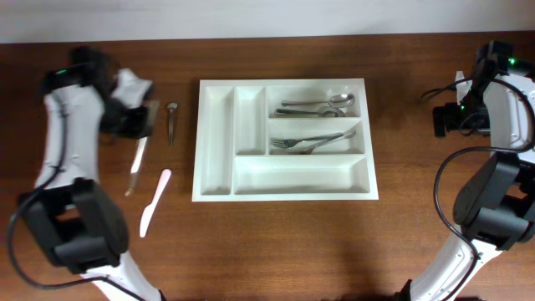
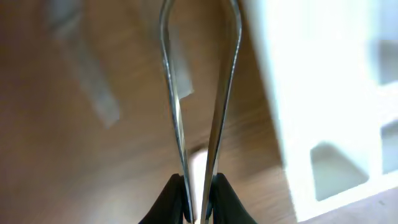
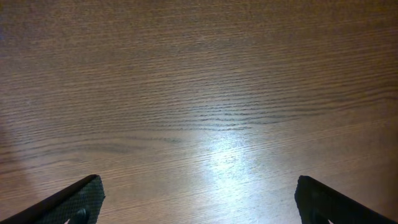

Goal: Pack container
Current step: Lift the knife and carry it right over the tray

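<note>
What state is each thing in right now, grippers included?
container: open-topped; three compartments empty.
spoons: lying in its top right compartment.
forks: lying in the compartment below.
left gripper: shut on a metal utensil.
right gripper: open, empty, over bare table.
tongs-shaped long utensil: held in the left gripper.
white plastic knife: flat on the table, untouched.

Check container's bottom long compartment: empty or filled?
Empty. Bottom compartment of the container shows bare white floor; spoons and forks sit in the two above.
</note>
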Tool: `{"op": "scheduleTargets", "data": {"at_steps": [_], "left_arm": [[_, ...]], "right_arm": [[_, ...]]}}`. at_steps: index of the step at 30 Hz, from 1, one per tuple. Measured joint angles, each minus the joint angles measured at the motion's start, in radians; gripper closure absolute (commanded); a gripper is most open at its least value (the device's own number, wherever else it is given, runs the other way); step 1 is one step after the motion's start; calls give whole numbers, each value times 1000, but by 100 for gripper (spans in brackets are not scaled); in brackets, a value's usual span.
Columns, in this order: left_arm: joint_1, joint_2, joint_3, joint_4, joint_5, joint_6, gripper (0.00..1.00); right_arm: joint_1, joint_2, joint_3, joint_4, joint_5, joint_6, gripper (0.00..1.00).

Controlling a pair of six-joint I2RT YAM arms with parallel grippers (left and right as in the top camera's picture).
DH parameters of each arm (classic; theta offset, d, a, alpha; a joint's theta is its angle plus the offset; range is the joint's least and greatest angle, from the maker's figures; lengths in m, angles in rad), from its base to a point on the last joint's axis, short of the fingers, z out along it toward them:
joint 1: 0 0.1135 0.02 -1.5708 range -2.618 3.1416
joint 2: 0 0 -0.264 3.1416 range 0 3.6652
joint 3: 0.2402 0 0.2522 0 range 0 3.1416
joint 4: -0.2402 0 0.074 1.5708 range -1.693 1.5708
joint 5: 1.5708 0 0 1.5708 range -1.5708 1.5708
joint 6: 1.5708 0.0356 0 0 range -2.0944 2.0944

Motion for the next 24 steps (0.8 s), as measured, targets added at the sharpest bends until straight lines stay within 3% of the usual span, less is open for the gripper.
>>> {"op": "scheduleTargets", "data": {"at_steps": [13,24], "left_arm": [[-539,0,3,59,40,231,98],[-767,0,3,104,41,365,98]], "right_arm": [[0,0,0,0,0,1,1],[0,0,0,0,0,0,1]]}}
